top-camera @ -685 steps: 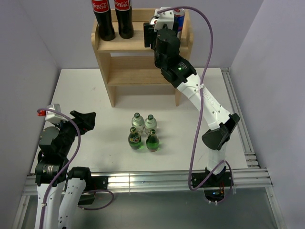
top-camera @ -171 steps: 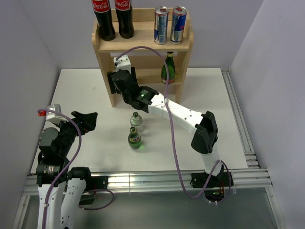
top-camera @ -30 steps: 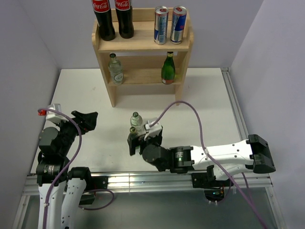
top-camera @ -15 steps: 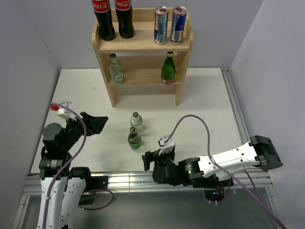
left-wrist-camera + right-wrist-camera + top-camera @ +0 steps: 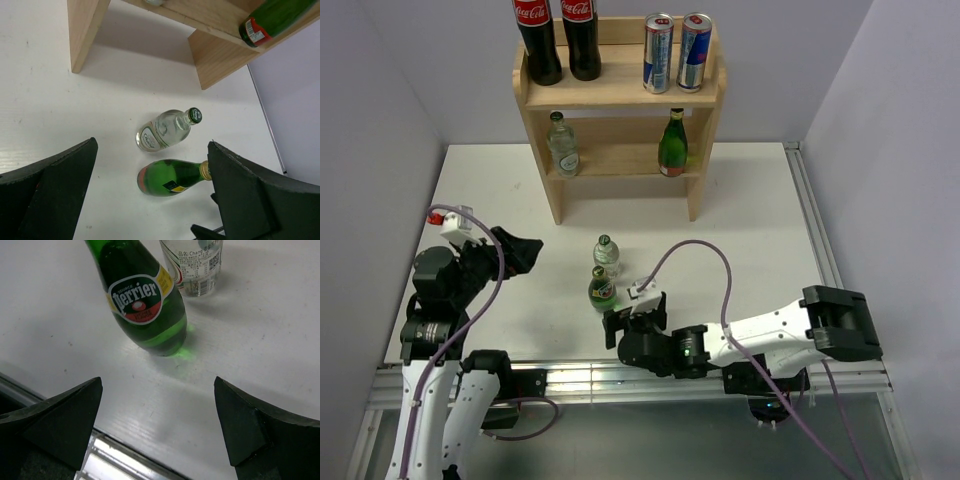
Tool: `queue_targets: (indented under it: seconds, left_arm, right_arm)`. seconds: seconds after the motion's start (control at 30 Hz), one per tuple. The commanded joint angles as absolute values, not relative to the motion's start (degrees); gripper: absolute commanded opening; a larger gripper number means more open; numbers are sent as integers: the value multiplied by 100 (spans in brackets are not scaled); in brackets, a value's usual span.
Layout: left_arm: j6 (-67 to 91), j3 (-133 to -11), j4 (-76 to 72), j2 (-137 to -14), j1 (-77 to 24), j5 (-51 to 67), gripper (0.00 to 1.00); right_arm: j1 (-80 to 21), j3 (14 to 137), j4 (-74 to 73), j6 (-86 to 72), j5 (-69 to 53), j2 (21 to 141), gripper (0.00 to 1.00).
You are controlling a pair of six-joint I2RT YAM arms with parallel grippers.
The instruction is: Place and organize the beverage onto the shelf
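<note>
Top external: my right gripper [image 5: 630, 318] sits low over the white table [image 5: 760, 220], jaws spread wide, nothing in them. The green glass bottle with the yellow-red label [image 5: 603, 288] stands upright just ahead of my right fingertips, not between them. Right wrist view puts it slightly left of centre, no contact. The clear glass bottle with a green cap [image 5: 607, 252] stands close beyond it, further from that gripper.

My left gripper [image 5: 520, 250] hangs raised off to the side, also fully released and empty. Both table bottles are ahead of and below it.

The light wooden two-tier shelf [image 5: 535, 190] is well ahead of both grippers. Top tier holds two slim silver-blue-red cans [image 5: 658, 52] and two dark cola bottles [image 5: 537, 40]. Lower tier holds a second green glass bottle [image 5: 671, 145] and a second clear glass bottle [image 5: 561, 145], well apart.
</note>
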State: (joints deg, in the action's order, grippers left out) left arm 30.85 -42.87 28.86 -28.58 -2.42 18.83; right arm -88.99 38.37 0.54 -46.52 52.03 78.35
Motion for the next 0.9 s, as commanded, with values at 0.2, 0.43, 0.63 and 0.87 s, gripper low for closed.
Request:
queue_targets:
  seconds: [0.2,0.43,0.63,0.87]
  left_arm:
    - [2997,-4315,2751,-2619,-246,1679,99]
    - [2988,-4298,2733,-2505,-132,1687,99]
    - [2980,-4289,2725,-2452,-123,1740,99]
    - [2979,-4280,2716,-2391,-123,1784,99]
  right_arm:
    - [-8060,4473,1432,-3824,4518,8718,100]
    - [-7972,5149,1503,-3753,4368,9518,100]
    - [-7867,5361,1441,-3797,4368,9914,100]
    - [-7726,5423,1424,-3858,4403,10203,100]
